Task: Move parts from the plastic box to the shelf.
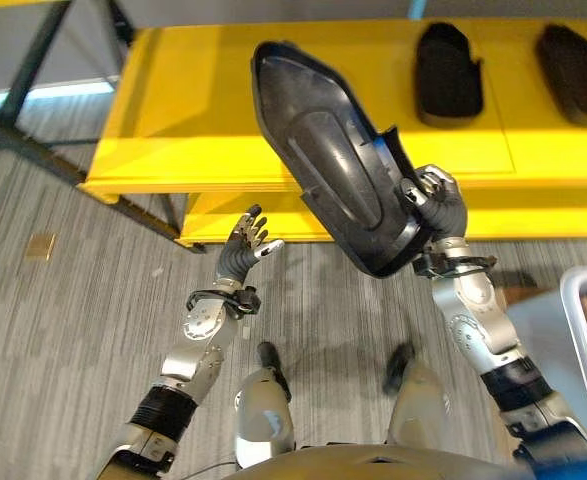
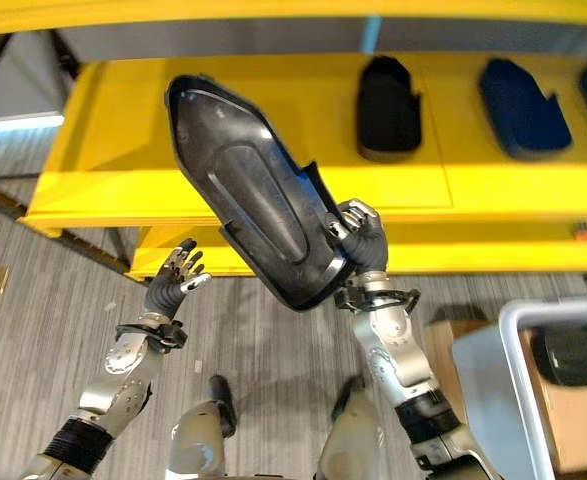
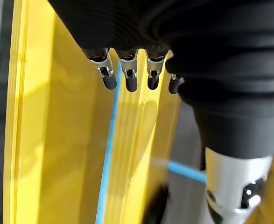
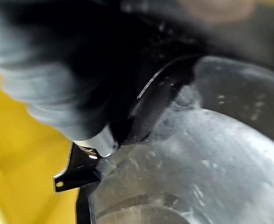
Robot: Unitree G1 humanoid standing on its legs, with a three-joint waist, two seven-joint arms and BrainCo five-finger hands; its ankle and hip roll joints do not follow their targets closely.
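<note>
- One large dark part, a long moulded shell with a pointed end, is held up in front of the yellow shelf. Its pointed end reaches over the shelf surface and its broad end hangs past the shelf's front edge.
- Clamped on the broad lower end is the right hand, fingers curled round the rim. Gripping at that end probably lets the arm swing the long part over the shelf without the hand meeting the front edge first.
- Tilted as it is, hollow side toward the camera, the part looks partway through being carried in and not yet laid flat.
- Off to the left, the left hand is raised below the shelf's front edge with fingers spread and relaxed, holding nothing. It stands apart from the part, likely ready to steady the free side.
- Three similar dark parts already lie along the shelf's back edge toward its right end, leaving the left stretch bare for this one.
- At the lower right corner, the plastic box shows its pale rim, well apart from the held part.
</note>
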